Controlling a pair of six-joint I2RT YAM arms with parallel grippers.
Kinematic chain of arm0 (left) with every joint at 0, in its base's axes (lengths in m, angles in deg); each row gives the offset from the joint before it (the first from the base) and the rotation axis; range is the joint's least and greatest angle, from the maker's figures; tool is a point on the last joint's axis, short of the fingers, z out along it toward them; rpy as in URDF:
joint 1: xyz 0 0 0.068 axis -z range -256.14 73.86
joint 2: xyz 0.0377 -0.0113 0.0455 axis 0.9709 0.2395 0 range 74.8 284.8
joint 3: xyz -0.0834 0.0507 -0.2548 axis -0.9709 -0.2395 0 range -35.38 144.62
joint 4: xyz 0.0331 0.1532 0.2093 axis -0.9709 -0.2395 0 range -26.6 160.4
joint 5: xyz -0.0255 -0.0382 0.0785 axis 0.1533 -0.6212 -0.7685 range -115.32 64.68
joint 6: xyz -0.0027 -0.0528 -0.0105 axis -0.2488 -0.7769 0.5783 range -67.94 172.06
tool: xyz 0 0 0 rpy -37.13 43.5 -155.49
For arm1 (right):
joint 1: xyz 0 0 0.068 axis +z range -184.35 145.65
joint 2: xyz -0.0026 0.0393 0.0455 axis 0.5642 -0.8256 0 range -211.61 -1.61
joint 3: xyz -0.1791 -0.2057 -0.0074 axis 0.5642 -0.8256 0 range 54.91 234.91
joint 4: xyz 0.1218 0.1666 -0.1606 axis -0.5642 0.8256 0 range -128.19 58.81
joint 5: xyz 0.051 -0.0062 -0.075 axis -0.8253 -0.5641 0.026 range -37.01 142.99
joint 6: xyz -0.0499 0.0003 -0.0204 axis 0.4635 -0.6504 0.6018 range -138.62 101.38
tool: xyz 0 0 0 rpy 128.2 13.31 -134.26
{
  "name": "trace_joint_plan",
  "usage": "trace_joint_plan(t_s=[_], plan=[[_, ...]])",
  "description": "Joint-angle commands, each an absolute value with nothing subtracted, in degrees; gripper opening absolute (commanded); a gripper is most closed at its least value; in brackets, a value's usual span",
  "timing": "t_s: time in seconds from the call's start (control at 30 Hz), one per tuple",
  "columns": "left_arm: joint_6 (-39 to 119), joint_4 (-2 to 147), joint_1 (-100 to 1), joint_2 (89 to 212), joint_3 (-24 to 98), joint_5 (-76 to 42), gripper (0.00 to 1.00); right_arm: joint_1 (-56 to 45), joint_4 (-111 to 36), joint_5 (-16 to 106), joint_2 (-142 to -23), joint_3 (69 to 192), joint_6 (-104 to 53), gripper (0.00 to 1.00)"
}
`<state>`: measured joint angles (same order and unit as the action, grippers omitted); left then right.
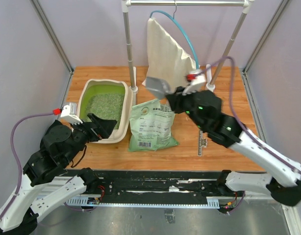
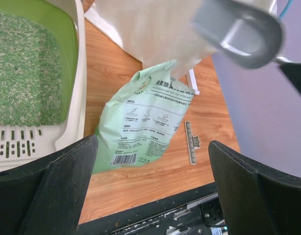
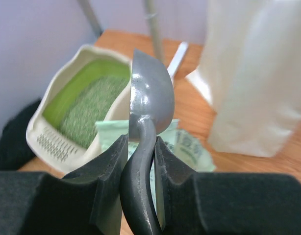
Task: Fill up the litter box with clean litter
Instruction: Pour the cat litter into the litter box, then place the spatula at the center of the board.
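Observation:
The beige litter box with a lime-green inside sits at the back left, and pale green-grey clean litter covers its floor. My right gripper is shut on the handle of a grey metal scoop, held in the air over the top of the flat green bag. In the right wrist view the scoop stands on edge between the fingers, with the litter box beyond it. No granules show in the scoop. My left gripper is open at the box's near end, holding nothing.
A white cloth bag hangs from a metal rack behind the scoop. A small metal clip lies on the wood right of the green bag. The table's black front rail runs between the arm bases.

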<state>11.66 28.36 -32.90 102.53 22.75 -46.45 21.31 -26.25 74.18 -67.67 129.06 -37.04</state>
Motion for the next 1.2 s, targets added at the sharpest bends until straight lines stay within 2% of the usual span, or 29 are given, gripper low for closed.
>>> trace_joint_plan(t_s=[0.0,0.2,0.37,0.67,0.83,0.93,1.17], plan=[[11.19,31.95,-33.16,104.38,21.59,-44.14,1.0,13.05,-26.49,80.34,-53.93,118.87,-44.76,0.01],[11.03,34.74,-33.16,106.53,20.16,-42.21,1.0,-6.31,-12.98,68.76,-38.04,107.34,-51.46,0.01],[10.75,35.84,-33.16,108.31,19.97,-40.47,1.0,-18.04,-9.41,57.47,-34.21,102.54,-53.61,0.01],[11.23,35.94,-33.16,108.53,19.43,-39.9,1.0,-38.36,-10.13,34.93,-39.47,95.8,-55.97,0.01],[11.69,35.78,-33.16,108.21,19.29,-39.91,1.0,-51.05,-16.23,22.05,-43.92,89.07,-57.99,0.01],[11.72,35.77,-33.16,108.12,19.14,-39.82,1.0,-55.54,-19.85,20.34,-46.8,87.45,-56.94,0.01],[11.72,36.16,-33.16,108.87,18.77,-38.95,1.0,-56.98,-27.22,19.97,-52.35,86.52,-57.51,0.01]])
